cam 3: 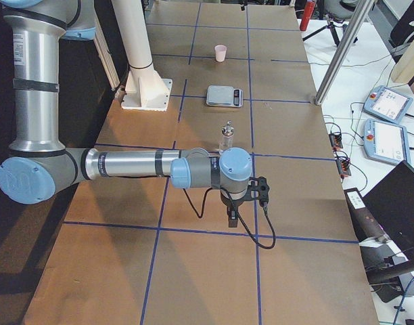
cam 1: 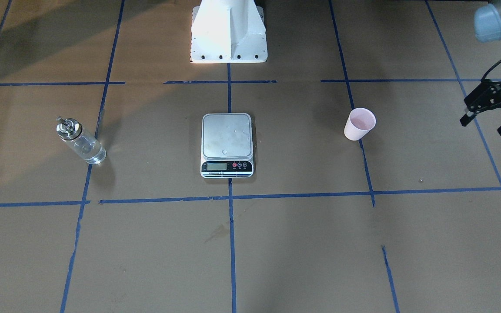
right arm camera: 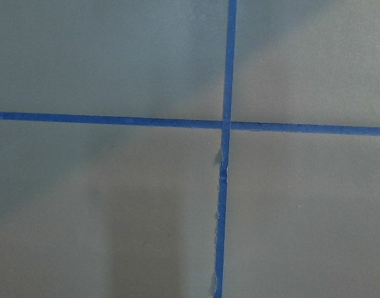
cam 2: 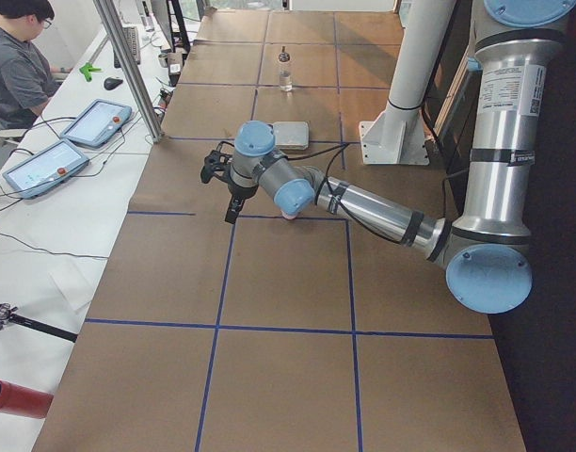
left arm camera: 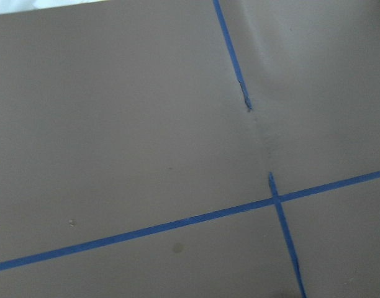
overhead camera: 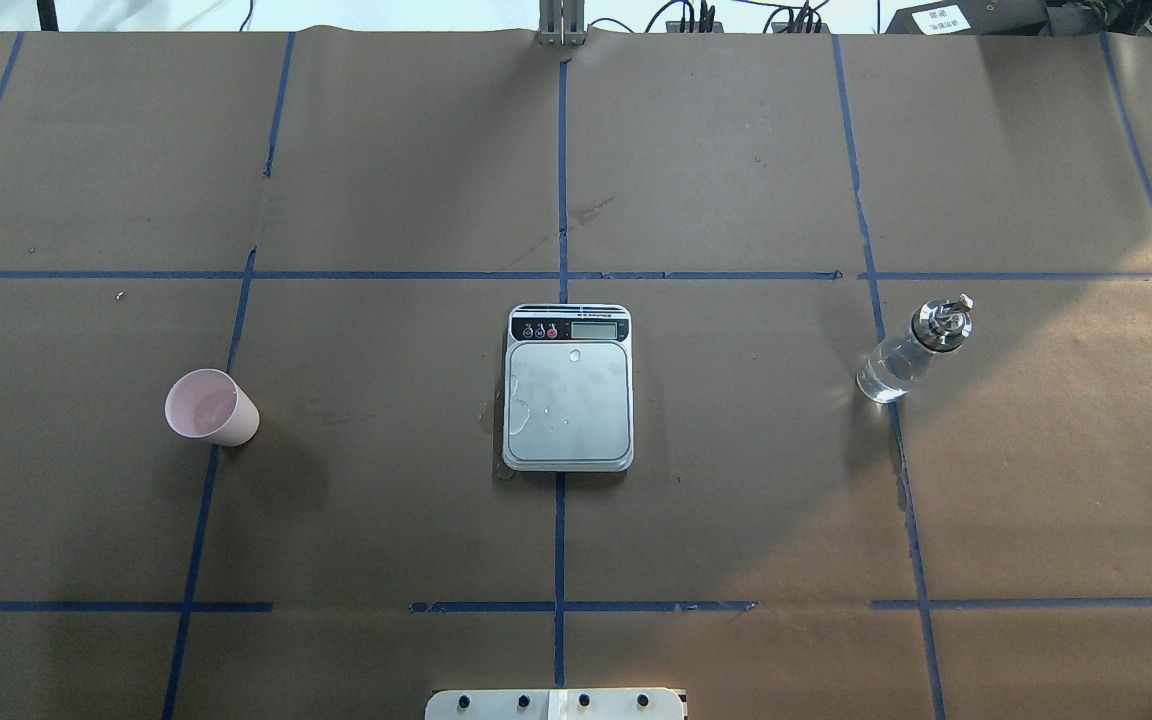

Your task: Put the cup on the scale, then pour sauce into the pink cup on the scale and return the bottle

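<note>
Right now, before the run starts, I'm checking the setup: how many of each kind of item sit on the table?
cup: 1
scale: 1
bottle: 1
Total: 3

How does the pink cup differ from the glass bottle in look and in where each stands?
The cup is opaque pale pink and open at the top; the bottle is clear glass, closed by a silver cap with a spout. The cup stands on the robot's left of the scale, the bottle on its right. Both stand upright on the table, off the scale.
</note>
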Available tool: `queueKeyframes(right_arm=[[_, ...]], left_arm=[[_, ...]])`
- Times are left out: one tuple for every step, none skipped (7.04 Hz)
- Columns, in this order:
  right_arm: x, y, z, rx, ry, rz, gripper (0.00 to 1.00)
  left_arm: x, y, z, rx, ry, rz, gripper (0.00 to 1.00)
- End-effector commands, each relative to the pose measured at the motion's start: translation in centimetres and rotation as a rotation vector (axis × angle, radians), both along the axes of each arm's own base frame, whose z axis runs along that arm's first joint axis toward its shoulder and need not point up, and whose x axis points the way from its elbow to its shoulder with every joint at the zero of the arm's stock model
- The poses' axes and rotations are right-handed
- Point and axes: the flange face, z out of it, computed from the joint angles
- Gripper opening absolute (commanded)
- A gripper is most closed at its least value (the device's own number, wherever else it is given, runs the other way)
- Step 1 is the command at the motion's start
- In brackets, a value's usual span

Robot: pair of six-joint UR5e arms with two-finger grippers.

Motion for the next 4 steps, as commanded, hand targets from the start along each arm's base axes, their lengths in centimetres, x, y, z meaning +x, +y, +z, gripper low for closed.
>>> queueKeyframes(right_arm=[[0.1, -0.1, -0.2, 0.008, 0.002, 0.001, 1.0], [0.0, -0.1, -0.5, 0.014, 0.002, -0.001, 1.0], [0.0, 0.0, -0.6, 0.015, 0.0, -0.001, 1.0], [0.0, -0.1, -0.7, 0.017, 0.003, -0.001, 1.0]], left_arm=[[3.3, 1.5, 3.7, -0.144, 0.041, -0.007, 1.0], [7.6, 3.1, 2.6, -0.153, 0.047, 0.054, 1.0], [10.6, 4.1, 2.8, -0.209, 0.039, 0.056, 1.0], [12.4, 4.9, 2.2, -0.257, 0.04, 0.017, 1.0]])
